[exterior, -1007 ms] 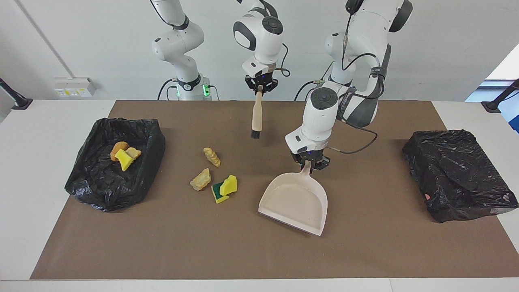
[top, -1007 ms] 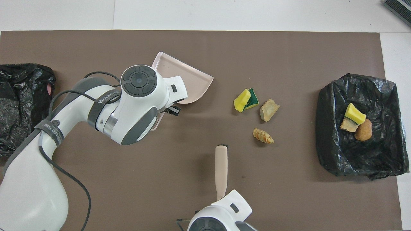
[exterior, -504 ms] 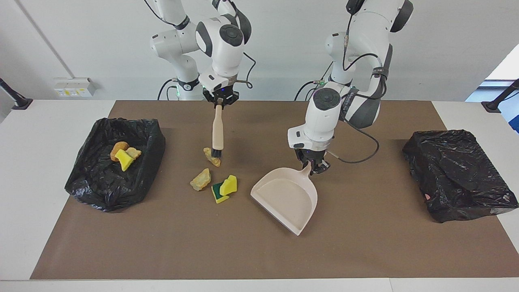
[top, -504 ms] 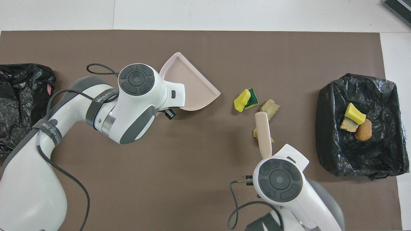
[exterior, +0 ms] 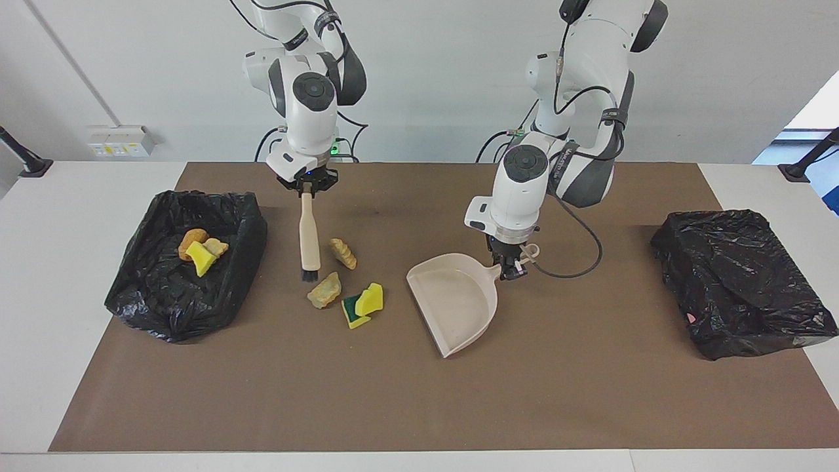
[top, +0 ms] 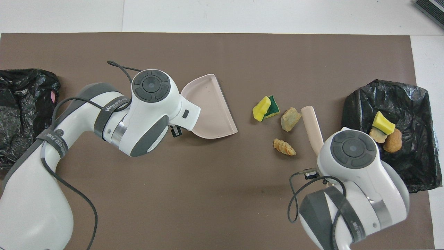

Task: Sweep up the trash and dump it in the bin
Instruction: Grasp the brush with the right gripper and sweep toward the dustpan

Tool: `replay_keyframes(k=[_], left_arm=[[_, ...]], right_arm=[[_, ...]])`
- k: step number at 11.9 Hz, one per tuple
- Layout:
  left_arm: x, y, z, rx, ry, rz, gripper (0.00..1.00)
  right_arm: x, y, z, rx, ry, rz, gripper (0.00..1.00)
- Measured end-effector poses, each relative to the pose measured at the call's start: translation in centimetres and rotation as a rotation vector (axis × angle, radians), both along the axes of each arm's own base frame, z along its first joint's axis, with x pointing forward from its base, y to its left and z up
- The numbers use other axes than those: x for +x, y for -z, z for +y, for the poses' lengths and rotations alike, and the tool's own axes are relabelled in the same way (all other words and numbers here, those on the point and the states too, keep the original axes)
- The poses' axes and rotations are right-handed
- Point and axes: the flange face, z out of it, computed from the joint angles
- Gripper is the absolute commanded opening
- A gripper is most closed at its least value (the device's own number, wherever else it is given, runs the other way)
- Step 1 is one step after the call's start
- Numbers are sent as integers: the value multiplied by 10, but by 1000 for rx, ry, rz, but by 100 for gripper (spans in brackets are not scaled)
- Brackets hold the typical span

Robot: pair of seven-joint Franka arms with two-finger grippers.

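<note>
Three loose pieces of trash lie mid-mat: a yellow-green sponge (exterior: 364, 305) (top: 265, 107), a tan chunk (exterior: 325, 290) (top: 290, 118) and a ridged bread piece (exterior: 343, 253) (top: 284, 147). My right gripper (exterior: 307, 187) is shut on a beige brush (exterior: 309, 233) (top: 311, 128). The brush hangs upright, bristles low between the loose trash and the bin (exterior: 157, 308) (top: 412, 166). Three more pieces (exterior: 200, 249) (top: 383, 128) lie in that bin. My left gripper (exterior: 508, 267) is shut on the handle of the beige dustpan (exterior: 452, 298) (top: 210, 107), whose open edge faces the sponge.
A second crumpled black bag (exterior: 741, 282) (top: 20, 104) sits at the left arm's end of the table. The brown mat (exterior: 393, 406) covers most of the white table. The left arm's cable (exterior: 577, 252) loops above the mat near the dustpan handle.
My right arm carried the brush from over the ridged piece toward the bin, past the loose trash. My left gripper turned the dustpan so its mouth faces the trash.
</note>
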Motion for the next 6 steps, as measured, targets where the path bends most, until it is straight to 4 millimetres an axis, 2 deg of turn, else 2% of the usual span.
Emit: replay_keyframes(k=[2, 4, 6], left_arm=[[-11, 1, -11, 10, 29, 24, 0], [-26, 5, -21, 23, 56, 45, 0], [-38, 6, -26, 35, 75, 50, 0]], right_arm=[[20, 20, -12, -23, -6, -5, 0], [44, 31, -23, -31, 8, 1, 0], [63, 40, -20, -21, 8, 7, 0]])
